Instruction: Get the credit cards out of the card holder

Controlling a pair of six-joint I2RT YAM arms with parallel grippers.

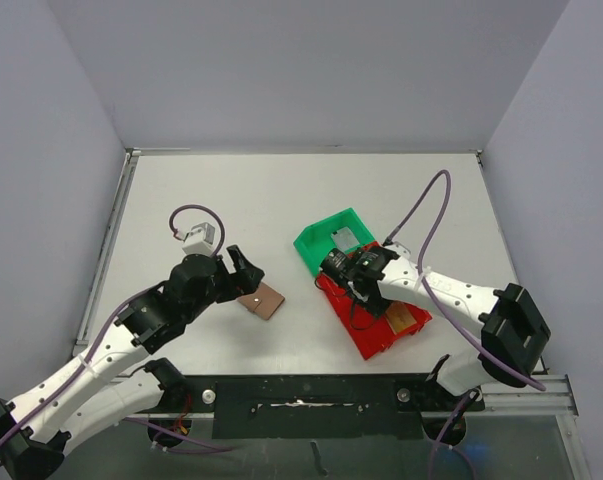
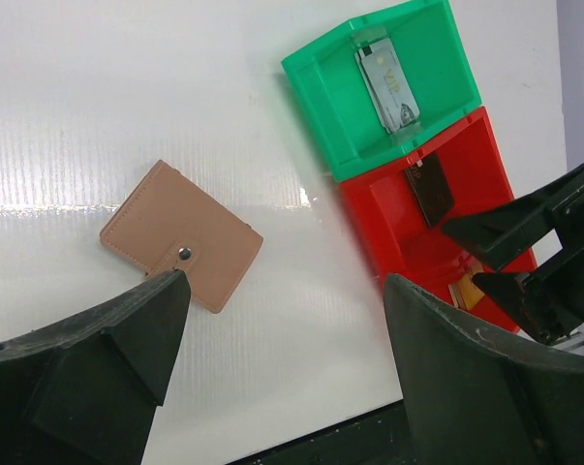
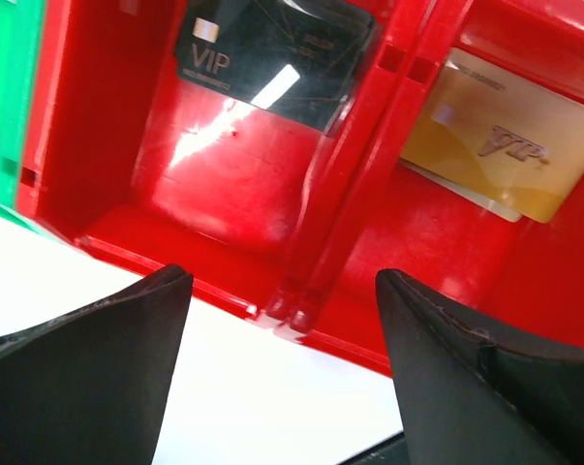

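The brown card holder point(image 1: 262, 300) lies flat and folded shut on the white table, its snap stud point(image 2: 184, 254) facing up. My left gripper point(image 1: 244, 272) hovers just left of it, open and empty; in the left wrist view point(image 2: 287, 325) the holder point(image 2: 180, 235) lies by the left finger. A pale card point(image 2: 388, 85) lies in the green bin point(image 1: 313, 246). A black VIP card point(image 3: 272, 58) and a gold VIP card point(image 3: 495, 136) lie in two red bins point(image 3: 224, 174). My right gripper point(image 1: 343, 268) is open and empty over the red bins' edge point(image 3: 284, 291).
The green bin point(image 2: 321, 107) and the red bins point(image 1: 366, 338) stand together right of centre. Grey walls close off the table on three sides. A black rail point(image 1: 311, 395) runs along the near edge between the arm bases.
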